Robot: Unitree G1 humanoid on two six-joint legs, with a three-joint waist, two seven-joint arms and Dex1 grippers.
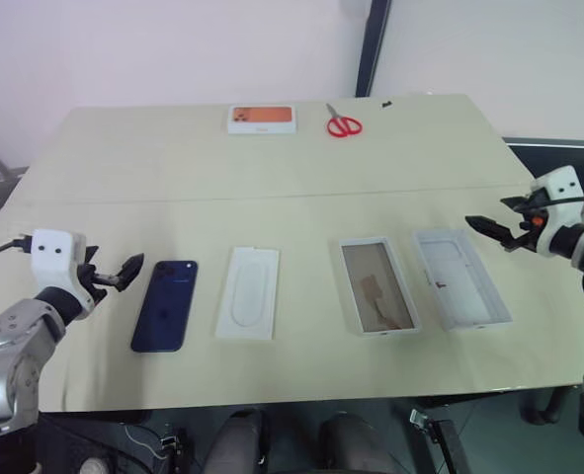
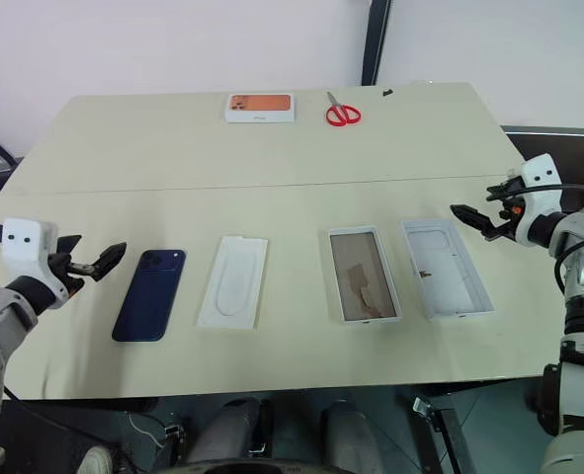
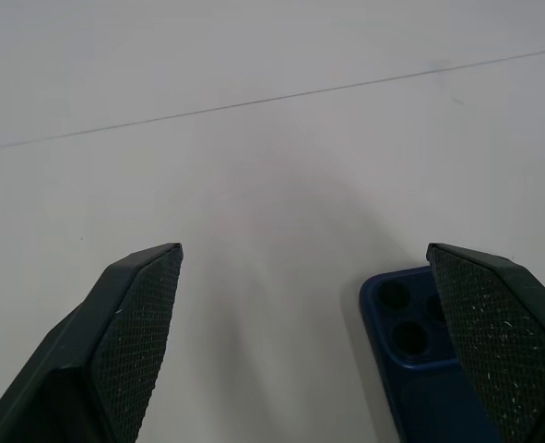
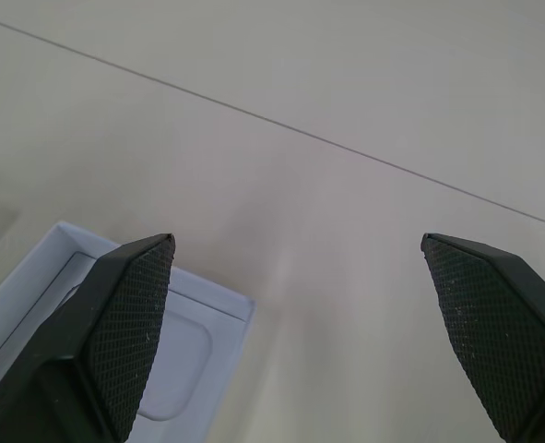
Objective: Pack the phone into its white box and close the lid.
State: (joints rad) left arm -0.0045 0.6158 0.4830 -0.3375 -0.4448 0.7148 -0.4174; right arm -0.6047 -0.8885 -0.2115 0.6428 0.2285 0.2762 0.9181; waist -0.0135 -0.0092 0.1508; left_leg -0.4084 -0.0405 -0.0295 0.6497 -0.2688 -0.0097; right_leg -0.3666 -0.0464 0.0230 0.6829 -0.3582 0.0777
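Observation:
The dark blue phone (image 1: 165, 304) lies back up on the table, left of centre. My left gripper (image 1: 124, 272) hovers just to its left, open and empty; in the left wrist view the phone's (image 3: 420, 369) lens corner sits by one of my fingers (image 3: 507, 328). The white box (image 1: 377, 284) with a tan floor lies right of centre. Beside it on the right is the lid (image 1: 460, 276), inside up. My right gripper (image 1: 491, 230) stands open above the table just beyond the lid's far right corner; the lid's (image 4: 175, 355) corner shows in the right wrist view.
A flat white insert card (image 1: 248, 292) lies between phone and box. At the table's far edge sit a white box with an orange picture (image 1: 262, 118) and red scissors (image 1: 343, 124). The table's front edge (image 1: 301, 380) runs close below the row of things.

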